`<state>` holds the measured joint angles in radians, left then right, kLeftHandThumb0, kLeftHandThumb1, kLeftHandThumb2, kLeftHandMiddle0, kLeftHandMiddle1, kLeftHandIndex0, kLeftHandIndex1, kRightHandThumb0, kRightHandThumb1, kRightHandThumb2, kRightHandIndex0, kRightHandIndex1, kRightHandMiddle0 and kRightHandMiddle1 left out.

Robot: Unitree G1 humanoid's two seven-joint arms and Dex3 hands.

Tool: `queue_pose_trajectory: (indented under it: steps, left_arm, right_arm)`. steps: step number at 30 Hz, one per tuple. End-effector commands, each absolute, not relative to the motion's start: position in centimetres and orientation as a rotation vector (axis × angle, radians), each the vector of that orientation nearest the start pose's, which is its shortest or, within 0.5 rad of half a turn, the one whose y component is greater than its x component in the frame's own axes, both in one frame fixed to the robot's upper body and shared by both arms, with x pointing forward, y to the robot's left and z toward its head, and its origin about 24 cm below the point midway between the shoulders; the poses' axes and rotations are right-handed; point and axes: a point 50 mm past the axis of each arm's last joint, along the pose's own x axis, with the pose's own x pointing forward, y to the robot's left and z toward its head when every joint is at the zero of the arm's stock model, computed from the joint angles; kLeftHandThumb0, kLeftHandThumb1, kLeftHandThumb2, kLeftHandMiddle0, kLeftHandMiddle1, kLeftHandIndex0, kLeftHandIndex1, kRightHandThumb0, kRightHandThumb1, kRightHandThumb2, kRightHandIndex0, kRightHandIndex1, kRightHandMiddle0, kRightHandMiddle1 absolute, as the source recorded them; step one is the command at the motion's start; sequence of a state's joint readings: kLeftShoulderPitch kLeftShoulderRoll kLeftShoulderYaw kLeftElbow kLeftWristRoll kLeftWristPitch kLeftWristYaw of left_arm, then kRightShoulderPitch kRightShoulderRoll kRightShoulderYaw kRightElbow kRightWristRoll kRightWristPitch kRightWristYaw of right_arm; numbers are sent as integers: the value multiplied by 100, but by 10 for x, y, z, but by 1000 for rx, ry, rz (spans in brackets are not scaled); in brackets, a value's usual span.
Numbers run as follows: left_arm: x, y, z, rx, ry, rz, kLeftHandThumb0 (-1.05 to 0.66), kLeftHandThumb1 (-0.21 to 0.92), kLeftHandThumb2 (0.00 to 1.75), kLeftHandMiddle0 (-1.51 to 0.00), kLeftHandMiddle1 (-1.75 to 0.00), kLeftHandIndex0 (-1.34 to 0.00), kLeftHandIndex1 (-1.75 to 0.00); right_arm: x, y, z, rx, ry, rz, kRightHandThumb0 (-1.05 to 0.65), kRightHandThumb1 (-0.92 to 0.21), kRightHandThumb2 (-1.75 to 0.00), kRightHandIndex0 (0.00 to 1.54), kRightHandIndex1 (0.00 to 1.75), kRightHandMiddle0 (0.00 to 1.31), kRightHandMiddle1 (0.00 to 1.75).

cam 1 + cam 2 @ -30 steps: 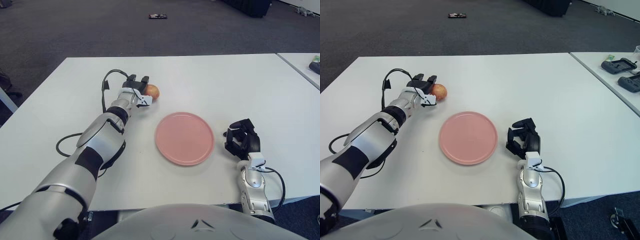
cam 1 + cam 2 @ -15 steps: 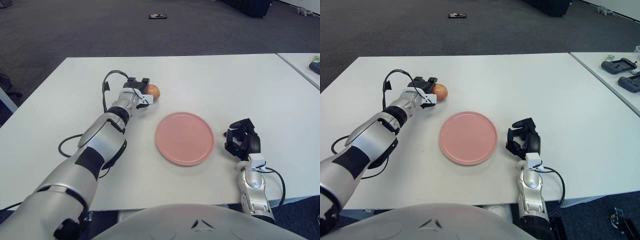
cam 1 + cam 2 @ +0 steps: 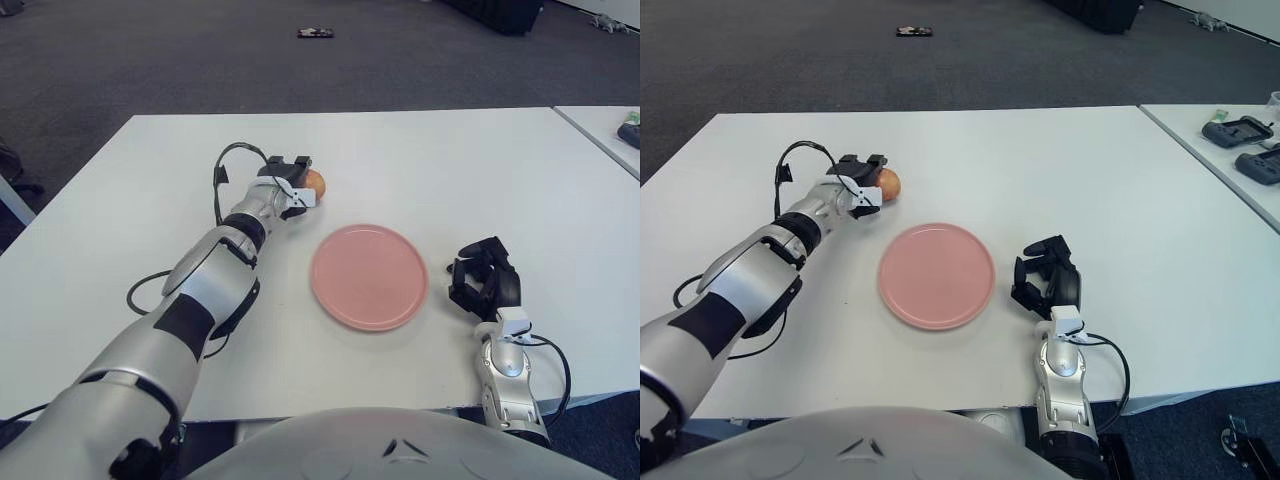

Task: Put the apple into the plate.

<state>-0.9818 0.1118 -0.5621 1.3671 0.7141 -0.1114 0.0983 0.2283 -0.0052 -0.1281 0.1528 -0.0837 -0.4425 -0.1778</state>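
- Where the wide white rectangular surface [image 3: 420,160] carries the scene, the round flat pink plate [image 3: 369,276] lies near its middle, bare.
- The left hand [image 3: 290,184] reaches out over the far left part of the surface, its dark fingers [image 3: 296,164] closed around the small reddish-orange apple [image 3: 315,183], which sits beyond the plate and apart from its rim.
- The right hand [image 3: 485,282] shows just right of the plate, fingers curled inward with nothing in them.
- A dark grey carpeted floor [image 3: 200,60] stretches behind, with a small dark object [image 3: 315,33] lying on it.
- A second white table [image 3: 1230,150] at right bears black controller-like devices [image 3: 1240,131].
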Motion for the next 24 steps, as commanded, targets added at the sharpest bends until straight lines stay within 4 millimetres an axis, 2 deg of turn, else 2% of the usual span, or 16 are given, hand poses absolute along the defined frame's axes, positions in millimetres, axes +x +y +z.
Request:
queue_pose_trajectory:
  steps: [1, 3, 8, 14, 24]
  left_arm:
    - [372, 90, 32, 1354, 149, -509, -64, 31, 105, 0, -83, 0, -63]
    - [374, 84, 35, 1335, 139, -518, -65, 33, 104, 0, -79, 0, -65]
    - [373, 85, 34, 1327, 128, -525, -71, 40, 98, 0, -72, 0, -65]
    - [373, 84, 35, 1324, 118, -534, -71, 41, 96, 0, -67, 0, -63]
    - [371, 81, 33, 1327, 120, -538, -73, 43, 94, 0, -70, 0, -66]
  right_arm:
    - [192, -201, 0, -115, -68, -338, -40, -58, -99, 58, 145, 40, 175]
    - [192, -201, 0, -116, -70, -340, -40, -59, -98, 57, 144, 40, 175]
    - [192, -200, 1, -118, -76, -341, -40, -59, -98, 57, 144, 40, 175]
    - [193, -201, 0, -122, -56, -341, -40, -58, -99, 56, 143, 40, 175]
    - [193, -201, 1, -108, -70, -345, -40, -58, -99, 59, 145, 40, 175]
